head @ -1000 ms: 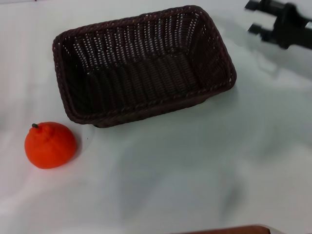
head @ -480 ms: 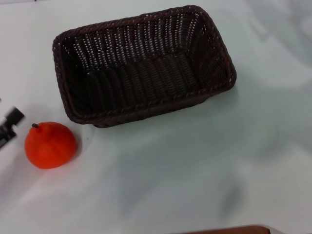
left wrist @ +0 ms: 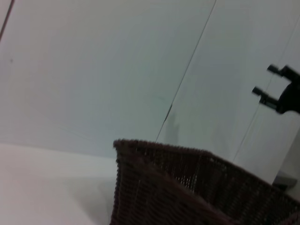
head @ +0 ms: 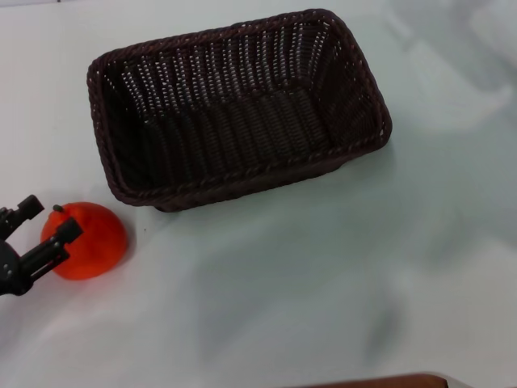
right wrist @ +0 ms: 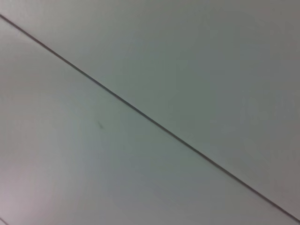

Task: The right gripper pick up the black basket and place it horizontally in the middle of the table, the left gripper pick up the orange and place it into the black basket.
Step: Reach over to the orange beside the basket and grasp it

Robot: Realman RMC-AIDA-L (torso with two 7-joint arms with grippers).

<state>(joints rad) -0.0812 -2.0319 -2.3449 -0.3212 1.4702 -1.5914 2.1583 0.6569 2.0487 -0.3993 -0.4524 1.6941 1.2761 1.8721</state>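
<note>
Meanwhile, near the table's [head: 266, 307] left edge, the left gripper [head: 39, 229] had moved in with fingers spread, holding nothing, reaching over the orange's left side, while the black basket [head: 238, 109] already lay mid-table and the right gripper [left wrist: 271, 86] had retreated, open and empty, suggesting the orange pickup was starting.

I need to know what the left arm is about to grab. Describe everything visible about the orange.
The orange is a bright, roundish fruit with a slightly raised top and a small dark stem nub. Its skin looks smooth and whole. It rests on the white table, near the head view's left edge, apart from the black basket and just off its near-left corner. The left gripper reaches in from the left with open jaws, one finger lying across the fruit's left side; actual contact cannot be confirmed.
</note>
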